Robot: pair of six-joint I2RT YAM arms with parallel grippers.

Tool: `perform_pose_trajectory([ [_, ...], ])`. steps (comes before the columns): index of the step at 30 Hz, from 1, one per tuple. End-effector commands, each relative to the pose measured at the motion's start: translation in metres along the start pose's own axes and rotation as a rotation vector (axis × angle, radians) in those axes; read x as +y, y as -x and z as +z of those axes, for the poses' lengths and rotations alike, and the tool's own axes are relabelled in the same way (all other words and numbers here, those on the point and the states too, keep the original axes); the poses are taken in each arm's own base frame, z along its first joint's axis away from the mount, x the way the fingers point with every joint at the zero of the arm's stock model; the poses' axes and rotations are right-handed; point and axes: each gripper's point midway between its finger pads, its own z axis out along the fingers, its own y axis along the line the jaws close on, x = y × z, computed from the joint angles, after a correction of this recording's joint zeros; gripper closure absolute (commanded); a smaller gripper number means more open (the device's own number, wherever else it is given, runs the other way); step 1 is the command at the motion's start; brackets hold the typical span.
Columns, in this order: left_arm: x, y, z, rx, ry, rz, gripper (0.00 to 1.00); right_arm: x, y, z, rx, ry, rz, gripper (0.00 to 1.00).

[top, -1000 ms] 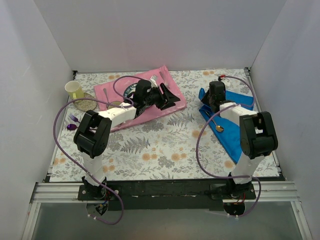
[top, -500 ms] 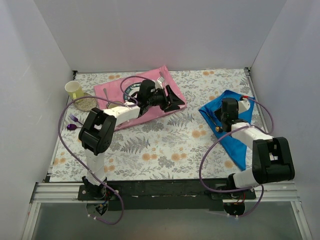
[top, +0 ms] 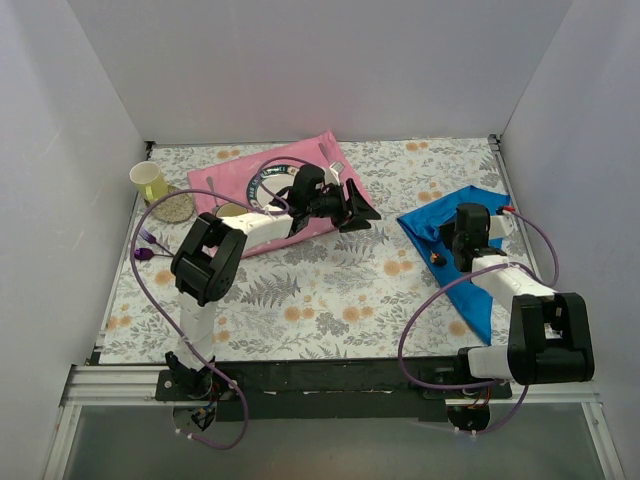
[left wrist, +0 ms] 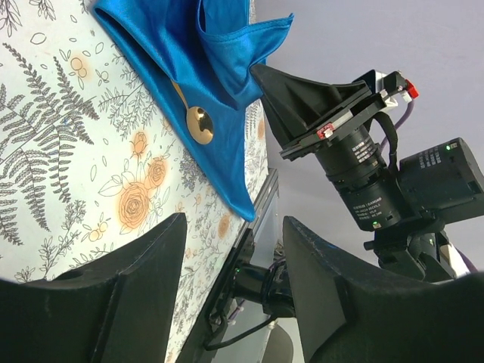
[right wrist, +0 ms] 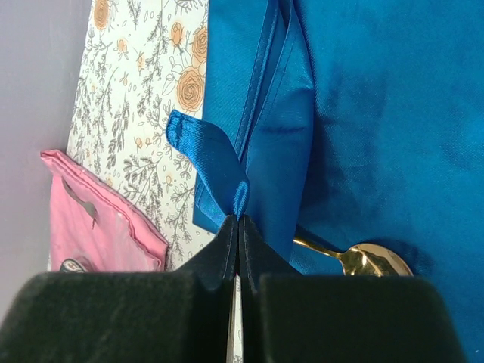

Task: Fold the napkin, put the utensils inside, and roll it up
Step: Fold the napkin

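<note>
— What has the right gripper [right wrist: 238, 221] got?

— A raised fold of the napkin [right wrist: 363, 113]. Its jaws are pressed tight together, with the blue cloth pinched at the very tips and standing up in a small loop.

— And the spoon [right wrist: 363, 259]?

— It lies on the napkin just beside that pinch. The gold bowl is in plain sight, and the thin handle runs in behind the gripper, so I cannot tell where it ends.

— Where is the napkin on the table [top: 330, 290]?

— On the right side, close to the wall, rumpled at its far end where the gripper has it. The rest lies flat, reaching toward the near edge.

— The left gripper [left wrist: 233, 227]?

— Partly open, with nothing between the jaws. From above it hangs at the right-hand corner of the pink mat [top: 225, 180], well apart from the napkin and turned toward it.

— Anything else?

— A yellow cup [top: 148, 180] and a purple fork [top: 147, 238], far left.
</note>
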Motion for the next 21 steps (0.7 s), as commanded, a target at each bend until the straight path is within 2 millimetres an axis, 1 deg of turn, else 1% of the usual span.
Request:
perform_pose_trajectory([
  [1,-0.013,0.001,0.003,0.016,-0.031,0.028,0.47,0.020,0.005,-0.002,0.021,0.038,0.096,0.97],
  [3,-0.013,0.002,0.004,0.014,-0.030,0.029,0.47,0.016,0.002,-0.004,0.028,0.026,0.120,0.96],
  [5,-0.013,0.003,0.005,0.018,-0.031,0.028,0.47,0.006,-0.002,-0.007,0.033,0.019,0.132,0.95],
  [10,-0.008,-0.001,0.010,0.036,-0.028,0.016,0.46,-0.020,-0.001,-0.015,0.000,-0.043,0.117,0.91],
  [13,-0.006,-0.003,0.013,0.044,-0.026,0.012,0.46,-0.035,-0.004,-0.020,0.010,-0.088,0.057,0.73],
  [14,-0.006,-0.004,0.013,0.046,-0.028,0.015,0.46,-0.039,-0.005,-0.022,0.018,-0.094,0.030,0.55],
  [15,-0.005,-0.005,0.015,0.050,-0.027,0.010,0.46,-0.045,-0.008,-0.025,0.033,-0.118,0.004,0.40],
  [16,-0.005,-0.006,0.015,0.053,-0.028,0.011,0.46,-0.045,-0.007,-0.030,0.040,-0.115,-0.022,0.33],
  [17,-0.007,-0.006,0.015,0.057,-0.030,0.011,0.46,-0.053,-0.008,-0.036,0.067,-0.142,-0.112,0.29],
  [18,-0.008,-0.006,0.015,0.058,-0.034,0.014,0.46,-0.056,-0.009,-0.041,0.084,-0.151,-0.156,0.28],
  [19,-0.010,-0.006,0.014,0.060,-0.036,0.026,0.46,-0.056,-0.006,-0.048,0.088,-0.148,-0.205,0.27],
  [20,-0.012,-0.004,0.014,0.056,-0.029,0.031,0.46,-0.070,-0.005,-0.057,0.112,-0.198,-0.281,0.26],
  [21,-0.015,-0.004,0.013,0.051,-0.027,0.041,0.46,-0.070,0.003,-0.062,0.091,-0.192,-0.317,0.23],
])
